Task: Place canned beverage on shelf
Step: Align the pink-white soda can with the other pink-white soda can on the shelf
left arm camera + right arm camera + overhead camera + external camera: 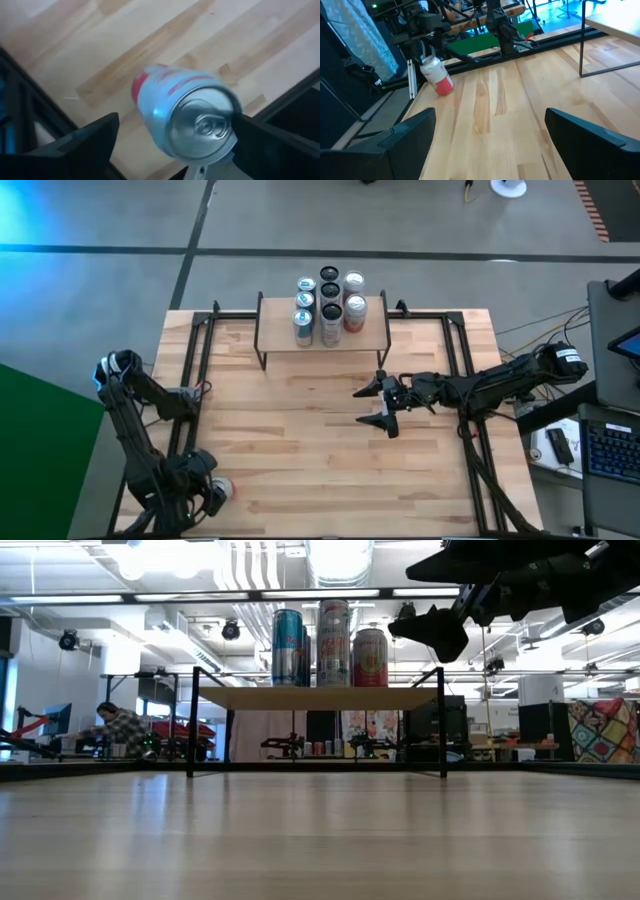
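Shelf (375, 338) holds eight upright cans (329, 307), clustered together.

Beyond my table's far edge, a person (120, 730) sits at the room's left side. A keyboard (612, 452) lies off the tabletop's (300, 440) right side.

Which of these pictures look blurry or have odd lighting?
Left wrist view: the can between the left gripper fingers is smeared and soft. Low view: ceiling lights glare, leaving the right gripper a dark silhouette. High view: blue glow in one corner.
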### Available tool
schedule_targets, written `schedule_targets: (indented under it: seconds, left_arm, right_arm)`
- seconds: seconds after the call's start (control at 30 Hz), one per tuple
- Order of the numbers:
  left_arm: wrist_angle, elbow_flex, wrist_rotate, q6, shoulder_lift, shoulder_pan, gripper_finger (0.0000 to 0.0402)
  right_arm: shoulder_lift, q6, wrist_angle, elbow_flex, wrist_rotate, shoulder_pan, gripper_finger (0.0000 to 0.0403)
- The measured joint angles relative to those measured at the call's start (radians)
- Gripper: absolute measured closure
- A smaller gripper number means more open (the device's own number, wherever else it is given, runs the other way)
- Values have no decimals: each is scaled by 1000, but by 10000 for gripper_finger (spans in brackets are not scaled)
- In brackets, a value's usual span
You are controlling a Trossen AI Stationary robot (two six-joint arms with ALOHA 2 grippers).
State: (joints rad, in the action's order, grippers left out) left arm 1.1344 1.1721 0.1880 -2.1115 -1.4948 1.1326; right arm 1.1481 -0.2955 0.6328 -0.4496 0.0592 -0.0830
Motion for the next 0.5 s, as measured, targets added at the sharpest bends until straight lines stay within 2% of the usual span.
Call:
schedule_targets:
  seconds: [0.17,0.5]
  left_arm:
    - [26,0,1,-2,0,0,4]
    - [207,18,79,1,26,-2,12]
  right_arm:
    - [0,2,0,0,0,0,37]
    - [0,0,0,0,-1,0,37]
